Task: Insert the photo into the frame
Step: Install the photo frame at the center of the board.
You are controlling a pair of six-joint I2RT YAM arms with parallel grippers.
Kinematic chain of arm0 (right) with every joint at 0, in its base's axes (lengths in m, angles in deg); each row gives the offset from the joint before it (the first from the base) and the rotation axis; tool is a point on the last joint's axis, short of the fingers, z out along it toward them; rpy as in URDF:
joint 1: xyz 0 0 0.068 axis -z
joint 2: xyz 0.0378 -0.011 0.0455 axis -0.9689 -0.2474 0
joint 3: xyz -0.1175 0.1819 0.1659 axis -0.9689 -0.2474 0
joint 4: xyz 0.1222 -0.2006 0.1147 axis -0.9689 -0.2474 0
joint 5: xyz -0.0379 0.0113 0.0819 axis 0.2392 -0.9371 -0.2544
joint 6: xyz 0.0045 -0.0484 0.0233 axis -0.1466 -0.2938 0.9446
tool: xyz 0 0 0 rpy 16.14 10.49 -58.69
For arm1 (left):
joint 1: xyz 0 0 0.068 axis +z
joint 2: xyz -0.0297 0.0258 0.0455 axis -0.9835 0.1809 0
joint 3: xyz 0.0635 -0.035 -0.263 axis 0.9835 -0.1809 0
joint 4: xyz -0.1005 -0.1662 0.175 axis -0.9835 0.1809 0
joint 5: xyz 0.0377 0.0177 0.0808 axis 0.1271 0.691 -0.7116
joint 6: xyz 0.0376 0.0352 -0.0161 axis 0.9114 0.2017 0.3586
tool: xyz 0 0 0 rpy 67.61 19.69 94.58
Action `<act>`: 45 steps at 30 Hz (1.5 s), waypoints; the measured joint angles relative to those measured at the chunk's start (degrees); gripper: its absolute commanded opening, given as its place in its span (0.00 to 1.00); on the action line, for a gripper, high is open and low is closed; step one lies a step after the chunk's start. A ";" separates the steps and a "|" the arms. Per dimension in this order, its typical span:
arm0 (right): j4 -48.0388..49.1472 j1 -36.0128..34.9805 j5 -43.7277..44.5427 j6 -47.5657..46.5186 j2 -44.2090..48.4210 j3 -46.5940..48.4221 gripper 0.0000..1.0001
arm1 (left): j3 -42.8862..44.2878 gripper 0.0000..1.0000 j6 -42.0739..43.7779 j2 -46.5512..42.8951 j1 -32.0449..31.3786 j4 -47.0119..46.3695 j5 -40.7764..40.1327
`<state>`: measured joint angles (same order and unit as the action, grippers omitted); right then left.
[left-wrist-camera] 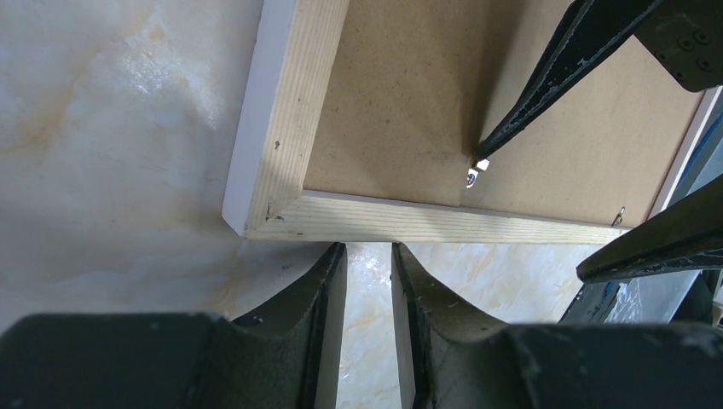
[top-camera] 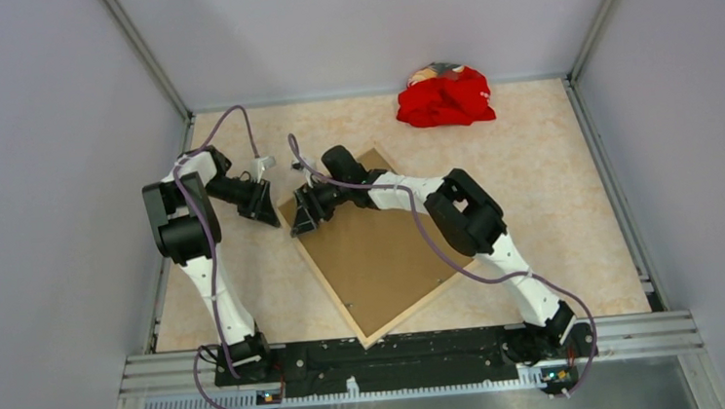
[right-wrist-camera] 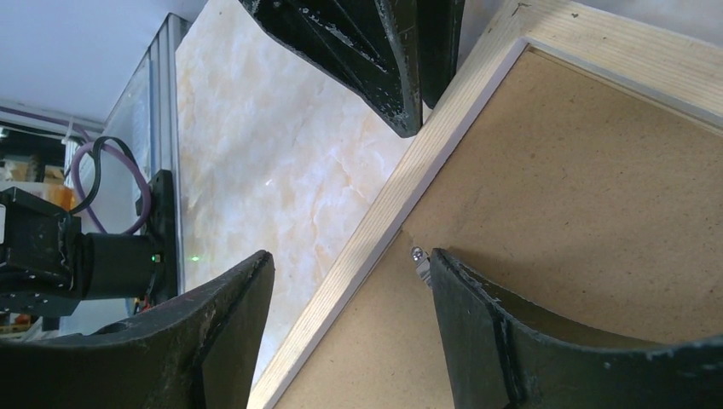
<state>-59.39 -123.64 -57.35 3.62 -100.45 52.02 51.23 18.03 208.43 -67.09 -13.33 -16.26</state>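
A: Left hand (left-wrist-camera: 368, 251) fills the bottom of its wrist view. Fingers a narrow slit apart, nothing between them, only counter (top-camera: 554, 209) showing through.
B: Where's it sit vs the frame (left-wrist-camera: 384, 221)?
A: Just outside the frame's corner that points at the counter's left edge. Tips are just beside the rail; can't tell if they touch.
B: Right hand (right-wrist-camera: 349, 256)?
A: Spread wide and straddling the rail beside that same corner. One finger is on the counter side, the other is over the backing board (top-camera: 382, 252). Gripping nothing.
B: Frame position?
A: Flat, mid-counter, turned diamond-wise, one corner at the near edge. Back side up.
B: Anything in the way?
A: The backing board fills the whole opening. A small metal tab (right-wrist-camera: 419, 260) sits on the board right at the right hand's inner fingertip, close to the rail. The two hands are close together at the one corner.
B: Other items?
A: Red cloth (top-camera: 445, 98), bunched, at the far edge toward the far right corner, well apart from the frame.
B: Surfaces?
A: Rails are pale grained wood with mitred joints and white outer faces. Board is matte brown fibre. Counter is glossy cream marble pattern.
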 measured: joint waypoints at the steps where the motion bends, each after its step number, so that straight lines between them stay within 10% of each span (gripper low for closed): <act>1: -0.11 -0.02 0.13 -0.17 0.02 0.02 0.67 | 0.00 0.33 0.00 0.02 0.00 -0.02 0.00; 45: -1.81 1.97 0.22 5.60 2.73 -3.56 0.69 | 1.31 0.34 -0.20 1.05 0.00 1.33 0.02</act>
<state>-61.20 -121.68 -57.13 9.22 -97.72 48.46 52.54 17.83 209.48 -67.09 -12.00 -16.24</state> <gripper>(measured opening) 0.691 0.333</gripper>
